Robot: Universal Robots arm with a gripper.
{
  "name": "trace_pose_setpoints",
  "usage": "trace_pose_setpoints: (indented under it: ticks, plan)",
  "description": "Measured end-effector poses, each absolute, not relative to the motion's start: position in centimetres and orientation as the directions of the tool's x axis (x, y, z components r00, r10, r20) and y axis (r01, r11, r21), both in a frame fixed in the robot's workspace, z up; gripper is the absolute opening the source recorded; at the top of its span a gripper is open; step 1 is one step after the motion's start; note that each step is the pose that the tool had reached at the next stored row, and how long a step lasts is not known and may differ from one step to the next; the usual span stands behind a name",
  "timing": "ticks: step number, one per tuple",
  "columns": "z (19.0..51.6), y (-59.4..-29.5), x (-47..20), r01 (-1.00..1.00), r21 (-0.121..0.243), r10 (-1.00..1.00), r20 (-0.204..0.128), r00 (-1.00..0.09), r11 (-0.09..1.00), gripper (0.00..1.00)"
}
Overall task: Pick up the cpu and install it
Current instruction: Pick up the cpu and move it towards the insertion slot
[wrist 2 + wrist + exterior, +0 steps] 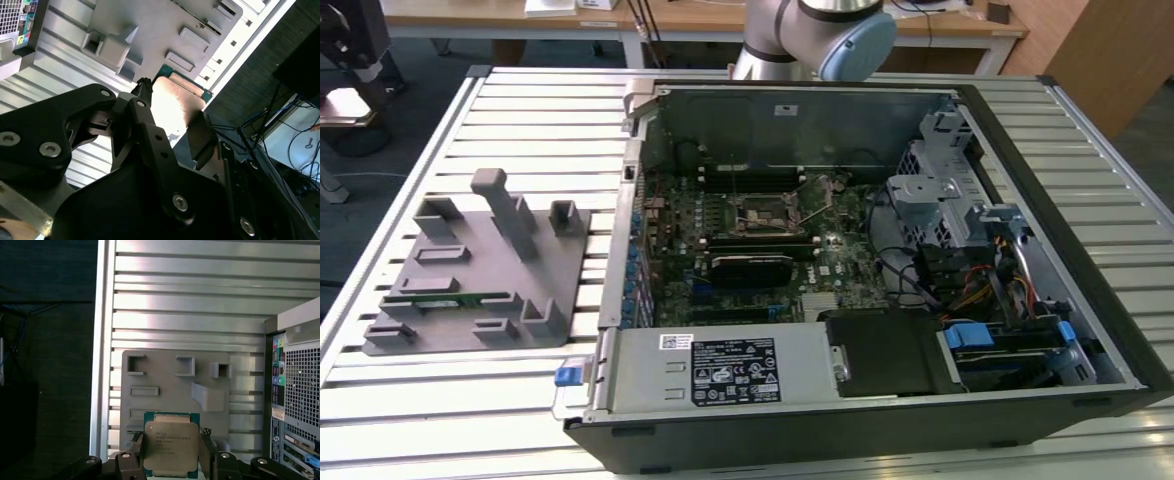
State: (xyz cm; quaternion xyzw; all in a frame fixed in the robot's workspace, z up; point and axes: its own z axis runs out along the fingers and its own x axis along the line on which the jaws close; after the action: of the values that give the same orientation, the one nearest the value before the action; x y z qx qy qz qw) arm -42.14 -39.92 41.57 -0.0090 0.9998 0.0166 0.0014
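Slatted aluminium tabletop [190, 305] backs everything. Nearest, the black two-fingered gripper [171, 462] pinches one small flat square cpu [170, 445], silvery metal lid with a green rim, by opposite edges between its two fingers [136, 455]. Beyond the jaws lies one grey moulded plastic fixture [170, 375], apart from the chip, with one black computer case [300, 390] beside it. Such an edge-only hold could probably slip or tilt, dropping the chip.
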Motion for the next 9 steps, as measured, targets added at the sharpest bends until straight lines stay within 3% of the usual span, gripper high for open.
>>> trace_pose_setpoints:
  ticks: [9]
  plan:
    - [41.57, -39.9, -41.43, -0.018, 0.033, -0.018, -0.003, -1.0, 0.999, 0.53]
